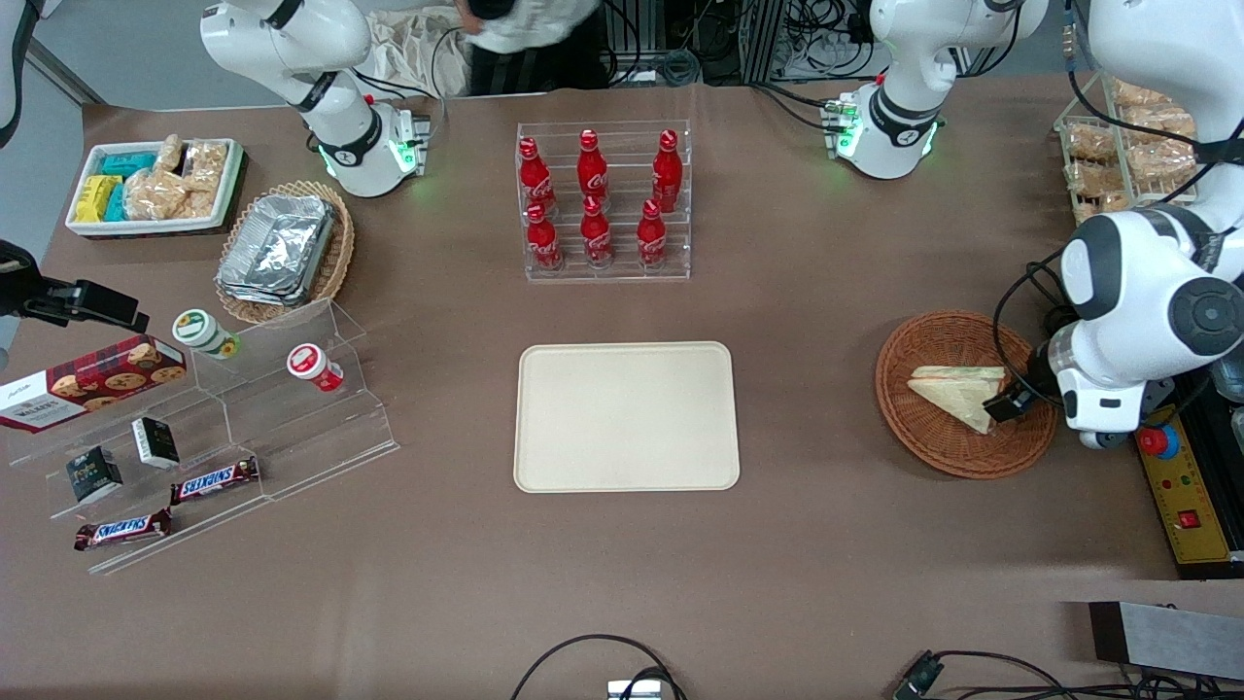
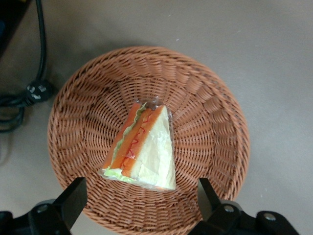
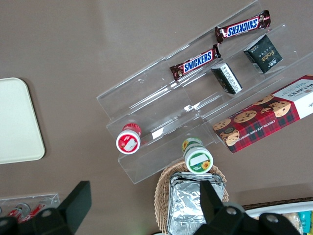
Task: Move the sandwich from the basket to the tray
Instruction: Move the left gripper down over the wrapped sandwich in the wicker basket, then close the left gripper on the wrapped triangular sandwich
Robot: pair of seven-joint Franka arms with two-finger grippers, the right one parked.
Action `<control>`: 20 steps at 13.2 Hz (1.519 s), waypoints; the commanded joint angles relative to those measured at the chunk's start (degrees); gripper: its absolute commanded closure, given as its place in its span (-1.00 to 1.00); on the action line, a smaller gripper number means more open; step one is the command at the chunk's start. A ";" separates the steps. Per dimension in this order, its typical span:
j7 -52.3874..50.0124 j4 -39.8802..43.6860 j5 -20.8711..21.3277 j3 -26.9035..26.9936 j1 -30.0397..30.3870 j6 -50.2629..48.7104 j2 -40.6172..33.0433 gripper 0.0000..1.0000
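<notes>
Big flat cream tray (image 1: pixel 627 416) sits mid-table, bare. Round reddish-brown wicker basket (image 1: pixel 962 393) lies toward working arm's end. Small wrapped triangle sandwich (image 2: pixel 142 149) with orange and green filling rests inside basket. Left arm's gripper (image 2: pixel 142 200) hovers above basket, black fingers (image 2: pixel 73 198) spread wide, holding nothing.

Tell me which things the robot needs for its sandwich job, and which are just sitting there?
Needed: sandwich, basket, tray, and the open gripper above the basket.
Just sitting: cola bottles, Snickers bars, cookie box, foil containers.
</notes>
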 commanded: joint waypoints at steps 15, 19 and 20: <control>-24.57 -8.06 4.02 0.44 -0.19 14.81 6.50 -1.00; -26.26 -6.74 4.21 0.26 -0.10 14.05 6.16 1.00; -26.26 -6.57 4.21 0.26 -0.10 13.95 6.07 1.00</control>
